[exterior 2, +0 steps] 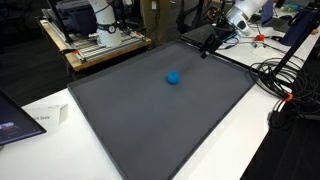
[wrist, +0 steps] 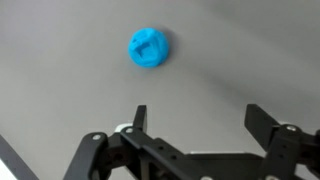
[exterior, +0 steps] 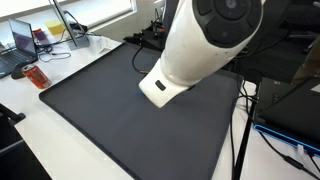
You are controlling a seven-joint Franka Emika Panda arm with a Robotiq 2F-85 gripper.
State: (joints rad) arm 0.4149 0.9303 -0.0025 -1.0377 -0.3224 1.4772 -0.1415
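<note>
A small blue object (wrist: 149,48) lies on a dark grey mat (wrist: 230,60). In the wrist view it is above and to the left of my gripper (wrist: 199,115), which is open and empty, with only mat between the fingers. In an exterior view the blue object (exterior 2: 173,77) sits near the middle of the mat (exterior 2: 150,120). The gripper (exterior 2: 211,44) hangs over the mat, well apart from the object. In an exterior view my white arm (exterior: 200,45) fills the middle above the mat (exterior: 110,120) and hides the object.
The mat lies on a white table (exterior 2: 250,140). A laptop (exterior: 22,40) and a red object (exterior: 37,76) stand beside the mat. A wooden cart with equipment (exterior 2: 100,40) stands behind it. Cables (exterior 2: 280,75) lie to one side, and a tripod leg (exterior: 240,140) stands nearby.
</note>
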